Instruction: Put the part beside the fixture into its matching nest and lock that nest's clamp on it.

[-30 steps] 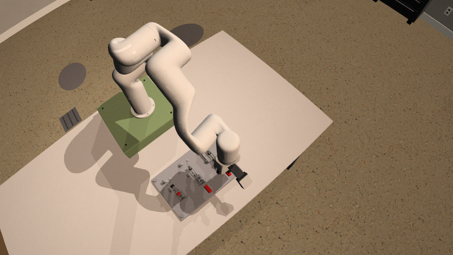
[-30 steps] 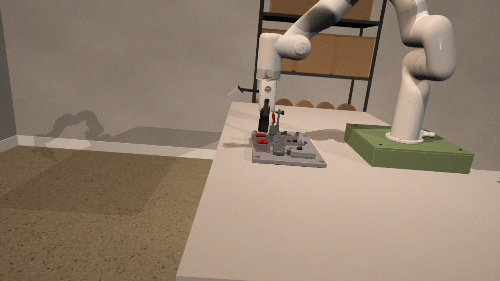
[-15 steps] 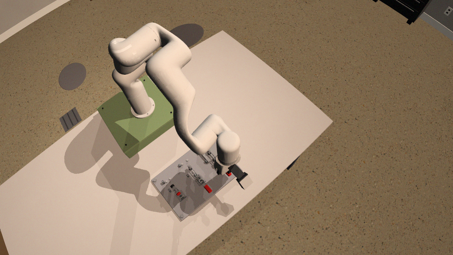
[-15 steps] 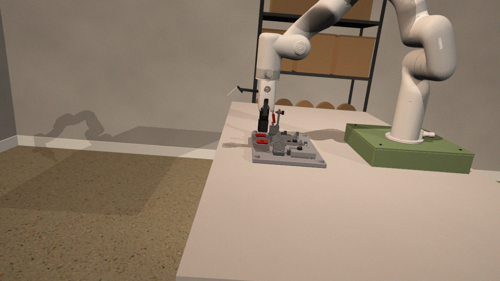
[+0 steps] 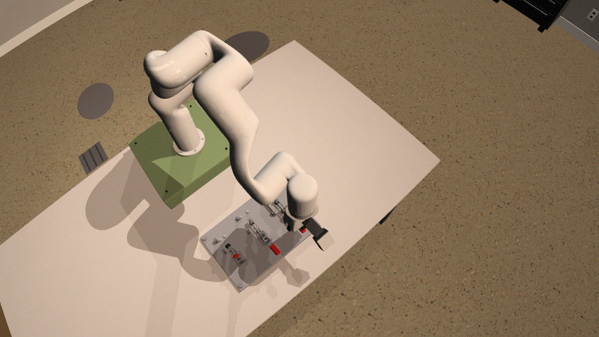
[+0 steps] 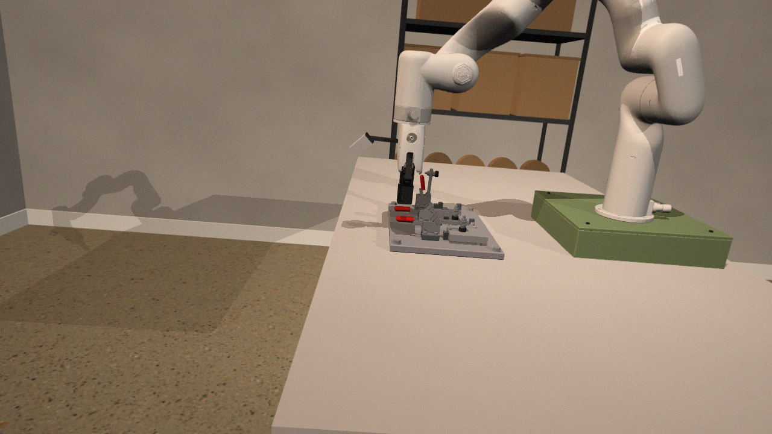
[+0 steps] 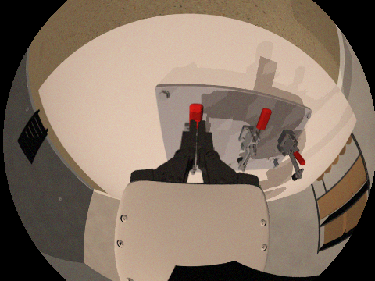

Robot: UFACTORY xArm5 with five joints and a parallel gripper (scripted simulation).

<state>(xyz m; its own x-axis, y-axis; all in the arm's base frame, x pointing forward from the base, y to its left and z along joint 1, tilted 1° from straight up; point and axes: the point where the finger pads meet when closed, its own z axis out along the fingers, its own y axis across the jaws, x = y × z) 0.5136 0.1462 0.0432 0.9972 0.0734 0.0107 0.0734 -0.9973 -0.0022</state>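
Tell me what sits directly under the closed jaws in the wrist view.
A red clamp handle shows just past the shut, empty gripper, over the grey fixture plate. The fingers hide that clamp's linkage and nest.

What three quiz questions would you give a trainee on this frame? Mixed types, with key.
1. True or false: the gripper stands wide open.
2. How many red clamp handles show on the fixture plate? A) two B) three C) five
3. Fill in: in the exterior view, the handle nearest the gripper stands ___, while the other two lie low on the plate.

Key
1. False: its fingers are shut together, with nothing held.
2. B: the wrist view shows one just past the fingertips, one in the middle and one at the far nest.
3. raised
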